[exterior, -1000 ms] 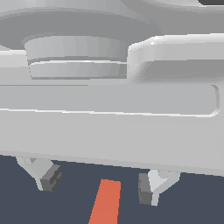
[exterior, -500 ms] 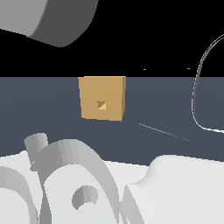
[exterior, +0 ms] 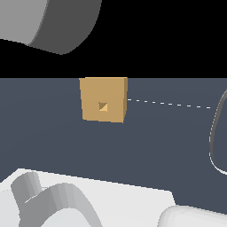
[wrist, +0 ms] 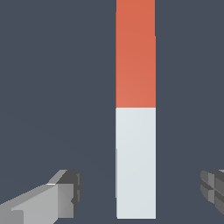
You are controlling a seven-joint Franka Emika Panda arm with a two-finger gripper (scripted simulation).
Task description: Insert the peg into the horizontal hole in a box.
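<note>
The peg lies flat on the dark floor in the wrist view, one half orange-red, the other pale grey-white. My gripper is open, its fingers standing wide apart on either side of the white end, not touching it. The tan box stands on the floor in the exterior view, with its small square hole in the middle of the facing side. The peg and the fingers are out of sight in the exterior view, where only grey arm parts show.
Large grey arm links fill the exterior view's lower edge and upper left corner. A thin pale curved line shows at the exterior view's right. Dark floor surrounds the box.
The exterior view has shifted a lot: a second ago it showed the fingers and the peg's orange end close up, now it shows the box, the same size as half a second ago.
</note>
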